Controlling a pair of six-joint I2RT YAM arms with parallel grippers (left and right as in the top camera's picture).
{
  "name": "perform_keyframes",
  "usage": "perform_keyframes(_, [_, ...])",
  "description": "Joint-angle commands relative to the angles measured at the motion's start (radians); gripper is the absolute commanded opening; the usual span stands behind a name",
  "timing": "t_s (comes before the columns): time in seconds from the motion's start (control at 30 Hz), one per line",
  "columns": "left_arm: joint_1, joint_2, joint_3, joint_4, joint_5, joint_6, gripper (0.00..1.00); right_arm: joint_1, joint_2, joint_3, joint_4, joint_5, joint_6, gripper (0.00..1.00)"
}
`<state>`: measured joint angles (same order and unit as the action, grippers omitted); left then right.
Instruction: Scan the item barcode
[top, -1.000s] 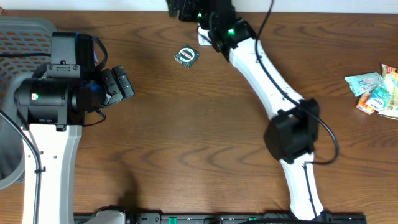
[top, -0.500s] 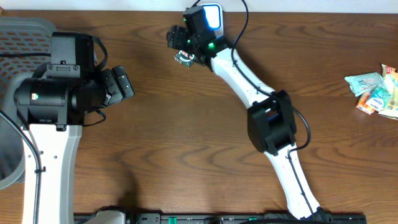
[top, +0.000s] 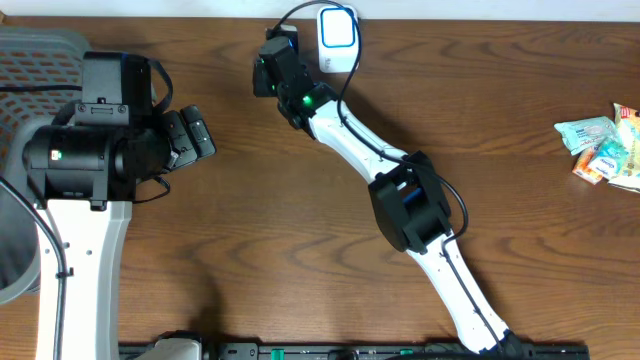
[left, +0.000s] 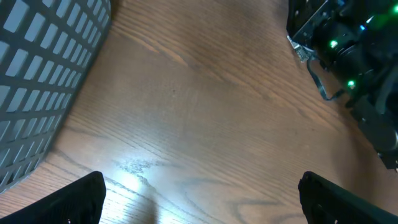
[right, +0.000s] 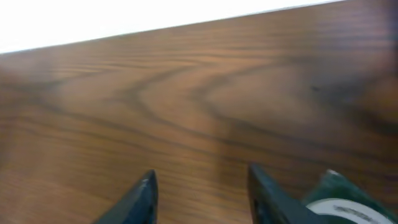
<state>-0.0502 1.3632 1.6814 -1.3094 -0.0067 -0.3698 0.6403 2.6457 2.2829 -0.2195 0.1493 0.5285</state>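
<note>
Item (right: 339, 199): a square dark-green thing with a white label, lying on the counter (top: 300, 220) in its far part, left of centre. Only its edge shows, low in the right corner of the right wrist view (overhead, the arm covers it).

Right hand (right: 201, 174): half open, its two dark fingers apart with bare wood between them, gripping nothing. The item lies outside the gap, just beside the outer side of the finger on the picture's right; whether they touch I cannot tell.

Right arm (top: 350, 145): stretched from the near edge across to the far side, left of centre, with green lights lit at the wrist.

Scanner (top: 337, 38): a white box with a pale blue face at the counter's far edge, just beside the right wrist, with the arm's black cable looping over it.

Left hand (left: 199, 199): wide open and empty, over bare wood, well apart from the item.

Basket (top: 40, 50): grey lattice at the counter's left end, next to the left arm.

Snack packets (top: 603, 148): a small heap at the right edge, well apart from both arms.
</note>
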Motion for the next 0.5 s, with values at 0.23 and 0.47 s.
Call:
perform_keyframes(0.23, [0.003,-0.005,0.002,-0.003,-0.013,-0.012,0.98,-0.017,0.024,0.012,-0.068,0.085,-0.153,0.3])
perform_keyframes(0.47, [0.003,-0.005,0.002,-0.003,-0.013,-0.012,0.97,-0.018,0.024,0.013,-0.173,0.085,-0.206,0.32])
